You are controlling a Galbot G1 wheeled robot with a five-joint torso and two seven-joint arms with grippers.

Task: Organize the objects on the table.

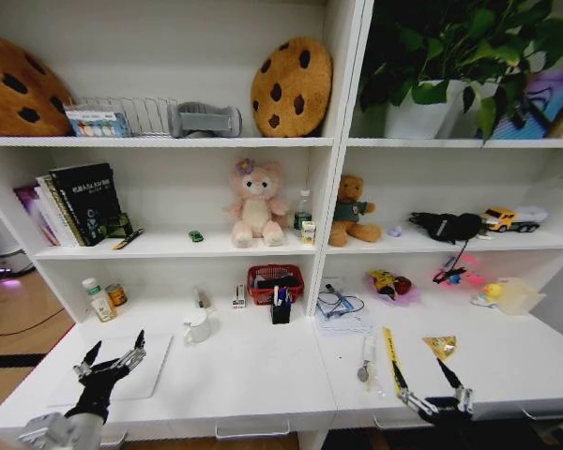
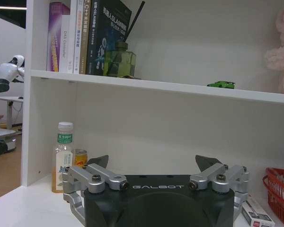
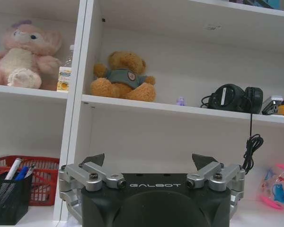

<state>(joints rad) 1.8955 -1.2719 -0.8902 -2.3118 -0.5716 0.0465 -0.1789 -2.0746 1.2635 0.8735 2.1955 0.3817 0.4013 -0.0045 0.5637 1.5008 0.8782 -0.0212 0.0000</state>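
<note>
I have both arms held low at the near edge of the long white table (image 1: 263,375), each pincer pointing toward the shelving. My left pincer (image 1: 113,358) hangs well above the slim silver laptop (image 1: 145,380), which lies flat and closed at the table's left end; its black-tipped fingers (image 2: 97,161) are spread wide with nothing between them. Straight ahead of that pincer, against the back of the table, stand a clear plastic bottle with a white cap (image 2: 62,156) and a small orange can (image 2: 80,157) beside it. On the shelf above and to the right of the left pincer sits the tiny green toy car (image 2: 221,84), well apart from the pincer and to the left of the pink plush bear (image 1: 255,204). Dark-spined books (image 2: 104,38) lean at the shelf's left end, over the bottle.

My right pincer (image 1: 430,377) hovers over the table's right half, also spread and holding nothing. Ahead of it and to its left are a red wire basket (image 3: 42,177) and a black mesh pen cup (image 3: 9,201) holding white pens, one with a blue cap. On the shelf above the right pincer sit a brown teddy bear in a green top (image 3: 123,75) and black headphones (image 3: 236,98) whose cable hangs down.
</note>
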